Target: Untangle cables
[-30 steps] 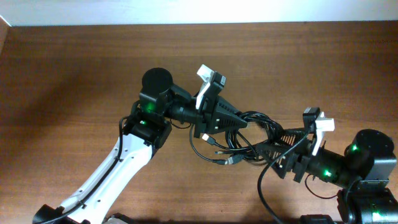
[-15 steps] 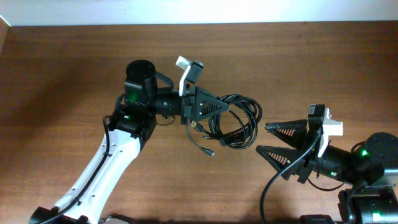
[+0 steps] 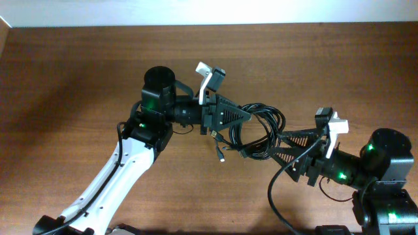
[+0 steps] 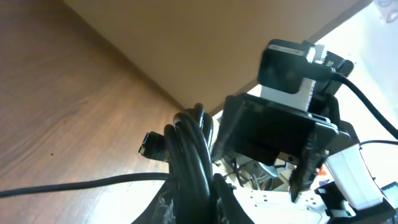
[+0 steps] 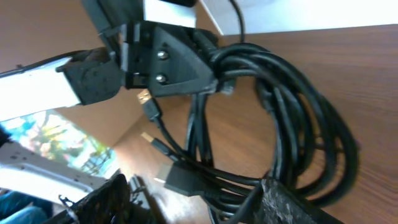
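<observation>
cables looped, gripped in left pincer

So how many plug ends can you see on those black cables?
3, all beside the left tool: a gold plug nearest it, a second gold plug lower, a black plug lowest. More may hide among the cables.

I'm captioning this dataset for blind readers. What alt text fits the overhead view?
Left claw holds a looped bundle of black cables over a brown wooden table, plug ends dangling loose. The right claw, open, reaches the bundle's right side.
</observation>
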